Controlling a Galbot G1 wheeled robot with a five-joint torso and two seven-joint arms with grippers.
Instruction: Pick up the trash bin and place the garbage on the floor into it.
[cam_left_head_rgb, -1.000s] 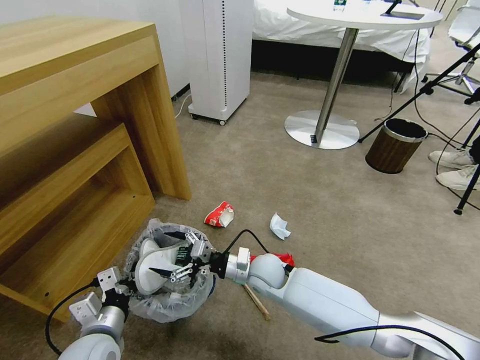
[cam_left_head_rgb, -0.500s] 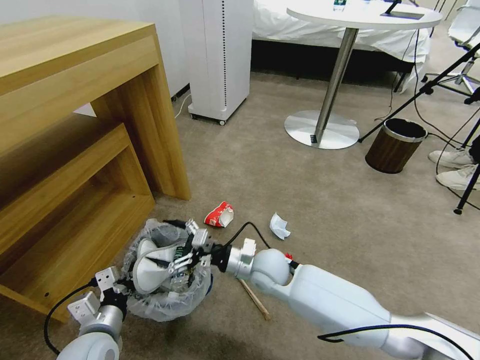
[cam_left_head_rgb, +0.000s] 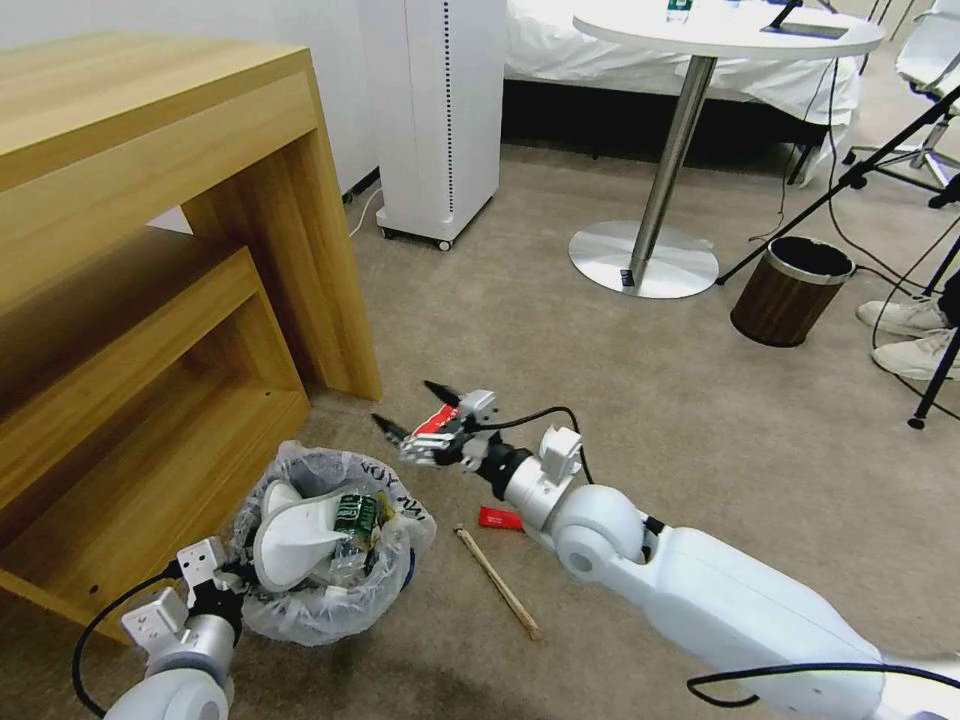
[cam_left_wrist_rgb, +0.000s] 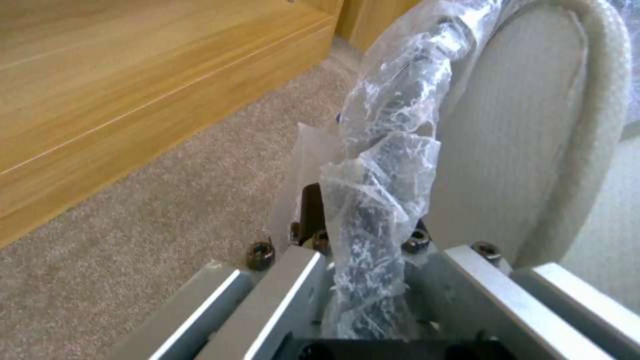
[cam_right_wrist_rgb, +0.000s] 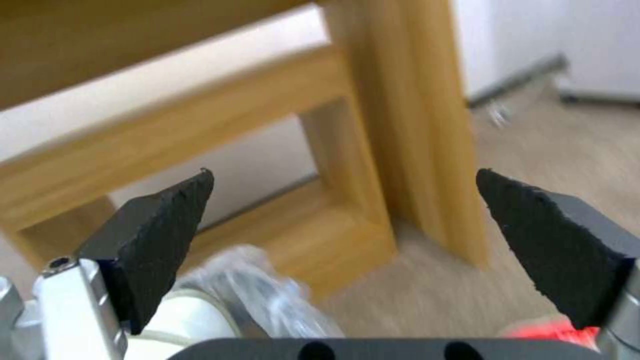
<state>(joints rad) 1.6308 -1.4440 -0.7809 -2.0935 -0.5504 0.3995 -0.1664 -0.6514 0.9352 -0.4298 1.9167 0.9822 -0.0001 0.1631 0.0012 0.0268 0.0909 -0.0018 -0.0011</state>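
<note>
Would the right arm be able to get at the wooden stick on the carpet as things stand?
Probably yes: the right gripper is open, and the wooden stick lies bare on the carpet beside that arm, nothing covering it.

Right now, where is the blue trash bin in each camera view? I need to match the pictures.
Head view: the trash bin is low on the left, beside the wooden desk, its rim held by the left gripper.
Left wrist view: its bag-covered rim is pinched in that gripper, with the desk behind.
Right wrist view: its clear bag lies beyond the open right gripper, in front of the desk.
Shared landmark: the wooden desk.
</note>
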